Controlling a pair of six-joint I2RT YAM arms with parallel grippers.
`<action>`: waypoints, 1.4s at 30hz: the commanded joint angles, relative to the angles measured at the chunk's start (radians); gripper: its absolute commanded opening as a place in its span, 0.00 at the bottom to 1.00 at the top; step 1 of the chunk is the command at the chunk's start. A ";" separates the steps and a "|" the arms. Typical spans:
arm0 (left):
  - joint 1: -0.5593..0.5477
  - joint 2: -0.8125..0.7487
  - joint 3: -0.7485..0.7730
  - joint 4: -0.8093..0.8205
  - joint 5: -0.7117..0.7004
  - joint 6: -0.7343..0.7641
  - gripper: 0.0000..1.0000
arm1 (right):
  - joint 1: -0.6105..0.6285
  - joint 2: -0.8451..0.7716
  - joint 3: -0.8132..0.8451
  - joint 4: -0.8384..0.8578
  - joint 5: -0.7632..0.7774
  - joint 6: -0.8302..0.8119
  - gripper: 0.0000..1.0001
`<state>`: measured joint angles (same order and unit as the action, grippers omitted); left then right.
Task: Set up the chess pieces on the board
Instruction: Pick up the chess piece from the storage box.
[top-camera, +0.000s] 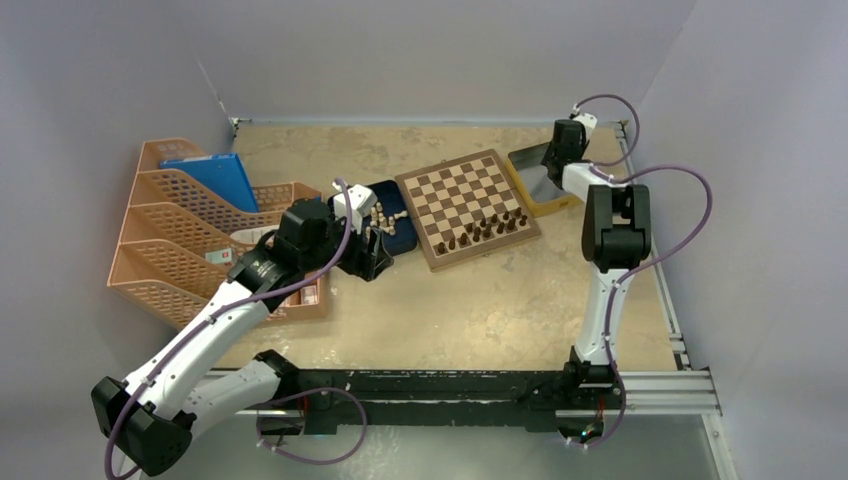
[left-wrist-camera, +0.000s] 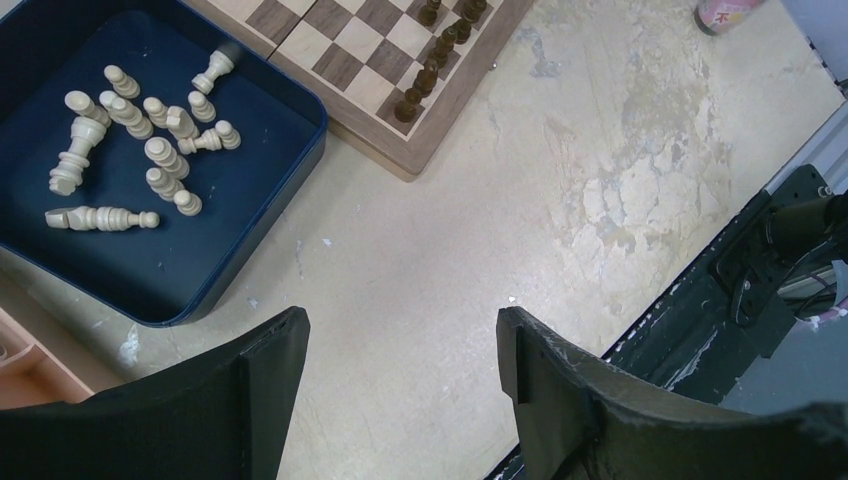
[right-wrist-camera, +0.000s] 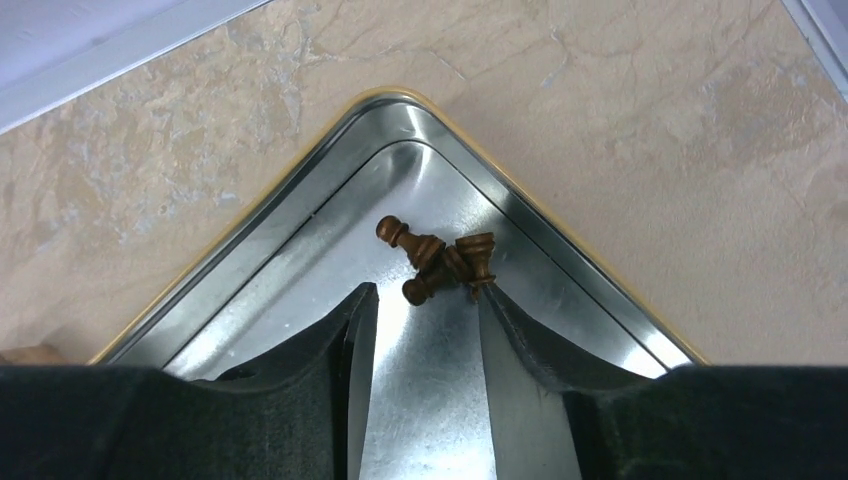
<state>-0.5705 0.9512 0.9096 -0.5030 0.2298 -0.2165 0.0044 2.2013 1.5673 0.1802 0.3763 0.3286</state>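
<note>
The right claw (right-wrist-camera: 425, 296) stood released and empty in a corner of the metal tin (right-wrist-camera: 300, 250), with tangled dark chessmen (right-wrist-camera: 440, 262) just ahead of it. It seemed best to straddle one piece squarely before pinching. The left claw (left-wrist-camera: 400, 340) gaped empty.

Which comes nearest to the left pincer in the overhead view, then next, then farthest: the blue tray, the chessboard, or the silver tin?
Measured from the left pincer:
1. blue tray, right next to it, just beyond the fingertips.
2. chessboard, farther right, mid-table.
3. silver tin, past the board's far-right corner.
</note>
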 joint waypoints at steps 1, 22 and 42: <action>-0.001 -0.028 -0.004 0.024 -0.012 0.015 0.68 | -0.002 0.012 0.060 0.015 -0.002 -0.114 0.46; -0.001 -0.003 0.000 0.006 -0.037 0.015 0.68 | -0.003 -0.031 -0.024 0.050 -0.166 -0.162 0.42; 0.001 -0.001 0.000 0.004 -0.048 0.019 0.68 | -0.003 0.067 0.093 0.047 -0.054 -0.111 0.42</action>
<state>-0.5705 0.9520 0.9047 -0.5182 0.1947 -0.2161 0.0044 2.2436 1.6032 0.1928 0.3099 0.1936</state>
